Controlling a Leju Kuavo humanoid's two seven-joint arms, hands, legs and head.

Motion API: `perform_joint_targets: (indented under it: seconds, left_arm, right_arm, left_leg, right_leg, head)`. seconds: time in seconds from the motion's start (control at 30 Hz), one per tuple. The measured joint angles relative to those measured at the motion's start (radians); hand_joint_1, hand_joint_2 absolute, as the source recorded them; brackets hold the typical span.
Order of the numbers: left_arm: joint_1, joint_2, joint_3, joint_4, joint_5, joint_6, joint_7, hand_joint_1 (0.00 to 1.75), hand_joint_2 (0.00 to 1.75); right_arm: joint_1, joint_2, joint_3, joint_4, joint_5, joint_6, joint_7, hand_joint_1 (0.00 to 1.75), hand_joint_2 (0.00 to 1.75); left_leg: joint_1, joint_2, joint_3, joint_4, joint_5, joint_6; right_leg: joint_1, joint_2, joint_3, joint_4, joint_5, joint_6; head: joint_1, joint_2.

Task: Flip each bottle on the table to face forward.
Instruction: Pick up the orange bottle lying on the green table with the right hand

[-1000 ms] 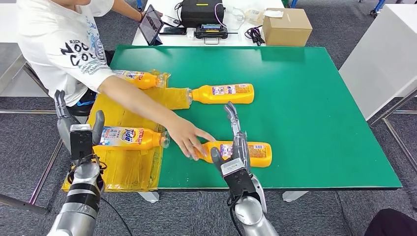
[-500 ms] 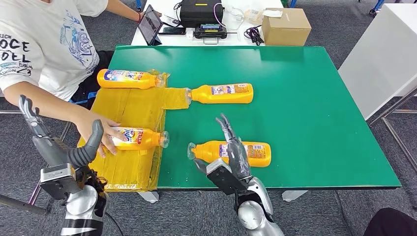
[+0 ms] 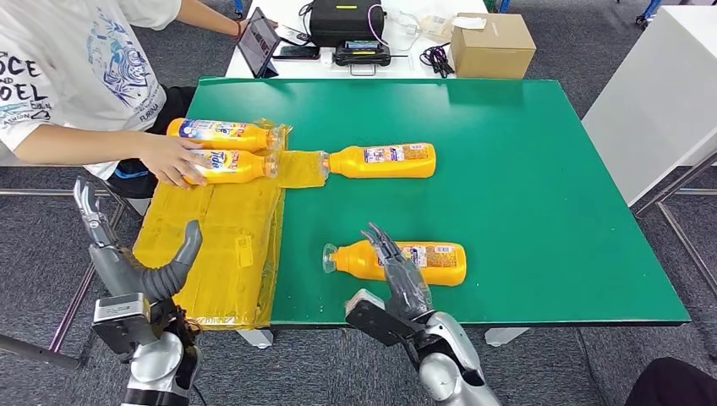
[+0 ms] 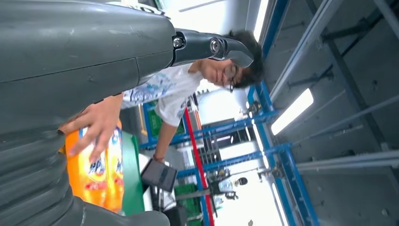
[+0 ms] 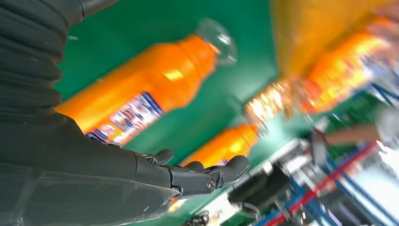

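green table (image 3: 524, 194) carries four orange bottles: two on the yellow sheet, near bottle (image 3: 397, 261) under the right hand (image 3: 397, 279), whose fingers are spread and grasp nothing, and far bottle (image 3: 382, 161). left hand (image 3: 127, 262) is spread, empty.

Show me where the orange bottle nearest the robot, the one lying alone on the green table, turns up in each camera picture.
Head view: the nearest bottle lies near the table's front edge, just beyond the right hand.
Right wrist view: the same bottle lies large beyond the hand, clear cap towards the yellow sheet.
Left wrist view: not in it.
Shared landmark: the green table.
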Motion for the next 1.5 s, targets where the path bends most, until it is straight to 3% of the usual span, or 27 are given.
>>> perform_joint_targets:
  seconds: [0.43,0.67,1.13,1.37,1.5]
  left_arm:
    - [0.009,-0.008,-0.027,0.119,-0.069,-0.076,0.000,0.00,1.75]
    - [0.009,-0.015,-0.027,0.159,-0.069,-0.104,0.000,0.00,1.75]
    - [0.009,-0.026,-0.028,0.174,-0.084,-0.098,0.000,0.00,1.75]
    - [0.006,-0.026,-0.046,0.174,-0.062,-0.075,0.000,0.00,1.75]
    - [0.001,-0.026,-0.063,0.174,-0.045,-0.078,0.000,0.00,1.75]
  right_arm:
    - [0.011,-0.193,0.013,0.050,0.099,0.062,0.074,0.00,1.75]
    - [0.016,-0.246,-0.020,0.057,0.138,0.064,0.124,0.00,1.75]
    - [0.010,-0.251,-0.055,0.061,0.187,0.031,0.116,0.00,1.75]
    - [-0.011,-0.211,-0.055,0.037,0.160,-0.042,0.008,0.00,1.75]
    - [-0.043,-0.190,-0.053,0.021,0.102,-0.036,-0.065,0.00,1.75]
  left_leg:
    - [-0.001,0.000,0.000,0.000,0.000,0.000]
    - [-0.001,0.000,0.000,0.000,0.000,0.001]
    - [-0.001,0.000,0.000,0.000,0.000,0.001]
    - [-0.001,0.000,0.000,0.000,0.000,0.001]
    - [-0.001,0.000,0.000,0.000,0.000,0.001]
  right_leg:
    - [0.000,0.000,0.000,0.000,0.000,0.000]
    - [0.000,0.000,0.000,0.000,0.000,0.000]
    - [0.000,0.000,0.000,0.000,0.000,0.000]
    - [0.000,0.000,0.000,0.000,0.000,0.000]
    - [0.000,0.000,0.000,0.000,0.000,0.000]
  head:
    - [0.000,0.000]
    - [0.000,0.000]
    - [0.000,0.000]
    - [0.000,0.000]
    - [0.000,0.000]
